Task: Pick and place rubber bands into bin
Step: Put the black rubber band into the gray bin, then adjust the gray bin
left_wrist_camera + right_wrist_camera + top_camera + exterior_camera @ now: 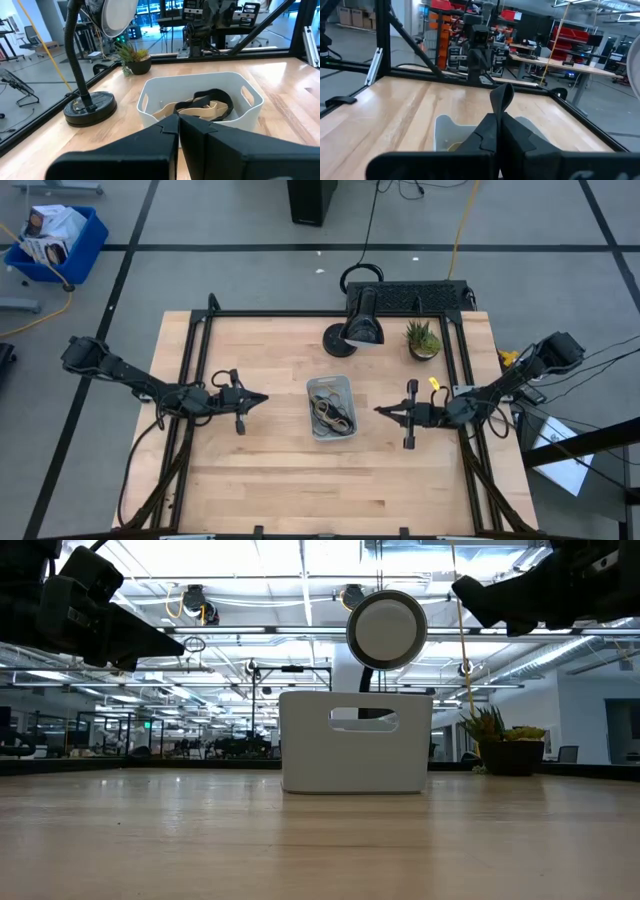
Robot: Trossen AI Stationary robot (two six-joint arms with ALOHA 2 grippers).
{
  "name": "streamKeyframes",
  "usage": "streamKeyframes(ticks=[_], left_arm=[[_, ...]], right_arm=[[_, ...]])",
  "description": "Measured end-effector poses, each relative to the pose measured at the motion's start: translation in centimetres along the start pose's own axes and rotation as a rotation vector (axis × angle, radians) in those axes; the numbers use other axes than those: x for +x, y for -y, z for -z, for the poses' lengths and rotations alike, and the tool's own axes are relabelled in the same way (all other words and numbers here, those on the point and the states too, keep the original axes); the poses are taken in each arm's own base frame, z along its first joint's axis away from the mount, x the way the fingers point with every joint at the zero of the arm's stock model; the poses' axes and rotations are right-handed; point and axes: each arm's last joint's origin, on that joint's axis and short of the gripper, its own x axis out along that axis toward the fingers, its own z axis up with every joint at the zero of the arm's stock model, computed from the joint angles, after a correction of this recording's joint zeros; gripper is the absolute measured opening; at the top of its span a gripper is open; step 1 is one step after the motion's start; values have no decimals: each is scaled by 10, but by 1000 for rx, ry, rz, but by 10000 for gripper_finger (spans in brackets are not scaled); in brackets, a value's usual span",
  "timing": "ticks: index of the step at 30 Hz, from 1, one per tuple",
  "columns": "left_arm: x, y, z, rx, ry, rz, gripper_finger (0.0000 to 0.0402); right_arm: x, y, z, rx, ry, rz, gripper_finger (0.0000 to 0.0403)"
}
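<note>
The bin (331, 407) stands at the table's middle; it looks pale grey-white, with handle slots, in the low view (356, 742) and the left wrist view (200, 102). Dark and tan rubber bands (333, 409) lie heaped inside it, also seen in the left wrist view (202, 106). My left gripper (262, 398) is shut and empty, left of the bin, above the table. My right gripper (379, 411) is shut on a black rubber band, right of the bin, above the table. Both point at the bin.
A black desk lamp (358, 326) stands just beyond the bin, its round base (90, 106) at the bin's far side. A small potted plant (424, 340) stands at the far right. A black frame (190, 350) runs along the table's edges.
</note>
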Motion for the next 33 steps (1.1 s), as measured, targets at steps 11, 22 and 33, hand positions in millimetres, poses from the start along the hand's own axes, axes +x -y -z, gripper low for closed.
streamKeyframes(ticks=[11, 22, 33], left_arm=[[0, 0, 0, 2, 0, -1, 21], [0, 0, 0, 4, -3, -1, 21], [0, 0, 1, 6, -6, 0, 21]], right_arm=[[54, -11, -32, -54, -91, -111, 0], [130, -4, -25, -41, -323, -171, 2], [137, -1, -12, -1, -385, -148, 145]])
